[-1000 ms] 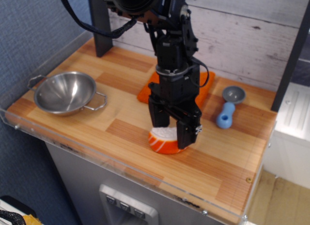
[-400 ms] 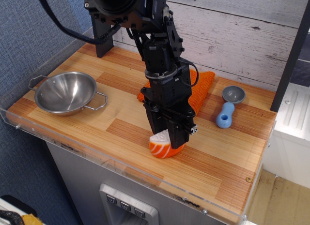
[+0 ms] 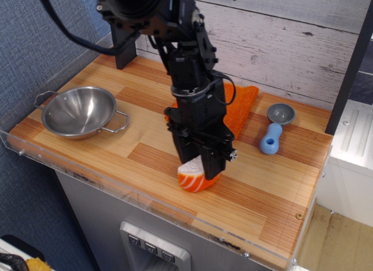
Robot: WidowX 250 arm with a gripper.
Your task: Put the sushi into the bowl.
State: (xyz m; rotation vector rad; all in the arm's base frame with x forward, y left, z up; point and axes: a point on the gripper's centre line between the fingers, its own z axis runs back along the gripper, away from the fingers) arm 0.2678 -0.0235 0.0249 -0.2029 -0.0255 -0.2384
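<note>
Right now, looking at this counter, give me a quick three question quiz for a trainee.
1. True or false: the sushi already lies in the bowl.
2. What is the end effector shut on? A) scoop B) sushi C) cloth
3. Which object lies between the orange cloth and the counter's right edge?

Key: 1. False, the bowl holds nothing. 2. B. 3. The blue-handled scoop.

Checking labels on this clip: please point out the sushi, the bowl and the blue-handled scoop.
sushi (image 3: pixel 191 179), the single camera view, on its orange striped face.
bowl (image 3: pixel 78 111), the single camera view, on its bare inner wall.
scoop (image 3: pixel 272 138), the single camera view, on its blue handle.
</note>
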